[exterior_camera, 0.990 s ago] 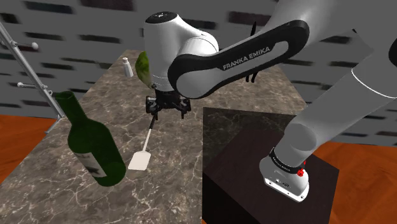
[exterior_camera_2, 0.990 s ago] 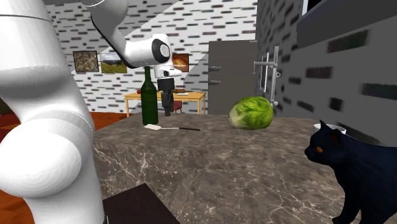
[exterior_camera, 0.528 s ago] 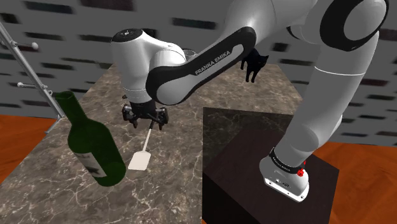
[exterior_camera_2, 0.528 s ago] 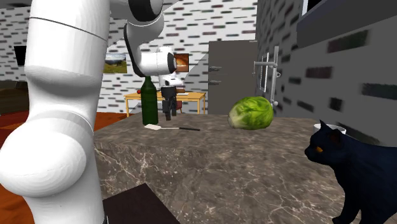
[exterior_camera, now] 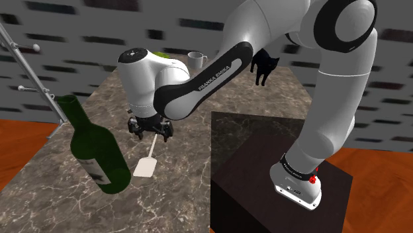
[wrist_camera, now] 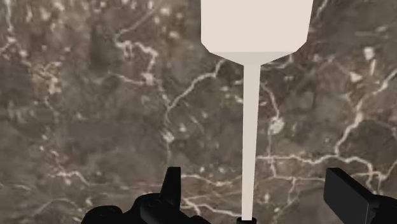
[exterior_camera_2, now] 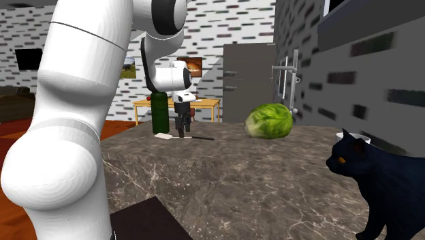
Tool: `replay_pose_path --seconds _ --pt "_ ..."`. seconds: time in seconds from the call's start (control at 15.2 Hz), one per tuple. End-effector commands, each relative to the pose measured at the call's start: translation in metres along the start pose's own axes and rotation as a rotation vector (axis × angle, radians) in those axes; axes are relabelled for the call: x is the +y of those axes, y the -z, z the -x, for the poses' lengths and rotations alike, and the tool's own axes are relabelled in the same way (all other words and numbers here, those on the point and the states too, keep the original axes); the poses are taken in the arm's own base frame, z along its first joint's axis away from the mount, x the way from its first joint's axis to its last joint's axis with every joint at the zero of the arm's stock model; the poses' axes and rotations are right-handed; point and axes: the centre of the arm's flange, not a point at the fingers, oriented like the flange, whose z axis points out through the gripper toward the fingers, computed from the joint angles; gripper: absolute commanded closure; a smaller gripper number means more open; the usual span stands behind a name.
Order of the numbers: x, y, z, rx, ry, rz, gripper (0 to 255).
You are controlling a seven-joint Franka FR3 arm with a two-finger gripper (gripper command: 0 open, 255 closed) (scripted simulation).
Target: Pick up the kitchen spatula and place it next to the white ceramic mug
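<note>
The spatula [exterior_camera: 145, 162] lies flat on the marble counter [exterior_camera: 179, 192], with a pale blade [wrist_camera: 256, 25], a thin pale stem [wrist_camera: 250, 140] and a dark handle [exterior_camera_2: 201, 138]. My gripper [exterior_camera: 149, 128] hangs low over the stem, pointing down, and it is open. In the wrist view the stem runs between the two fingers [wrist_camera: 170, 184], closer to the middle, and neither finger touches it. The gripper [exterior_camera_2: 182, 126] stands just above the counter beside the green bottle. The white mug [exterior_camera: 196, 61] stands at the counter's far end, near the black cat.
A tall green bottle [exterior_camera: 96, 149] stands close to the spatula's blade. A black cat figure [exterior_camera_2: 374, 181] and a green lettuce [exterior_camera_2: 269, 121] sit farther along the counter. The dark stand [exterior_camera: 278, 179] borders the counter. A metal rack [exterior_camera: 26, 66] rises at the shoulder view's left.
The arm has swung toward the shoulder view's left and sunk, bringing the gripper down along the spatula from its handle end to its stem. The fingers stayed apart. The spatula has not moved.
</note>
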Motion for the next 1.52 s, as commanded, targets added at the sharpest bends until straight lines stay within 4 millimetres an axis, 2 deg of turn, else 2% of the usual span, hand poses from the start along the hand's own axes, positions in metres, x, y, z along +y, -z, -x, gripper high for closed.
replay_pose_path --seconds 0.0,0.4,0.46,1.06,1.45 --pt "0.000 -0.003 0.001 0.000 0.000 -0.001 0" --pt "0.000 -0.003 0.001 0.000 0.000 -0.001 0" --pt "0.000 -0.003 0.001 0.000 0.000 -0.001 255" --pt "0.000 -0.003 0.001 0.000 0.000 -0.001 255" --pt "0.000 0.029 -0.002 0.000 0.000 -0.001 255"
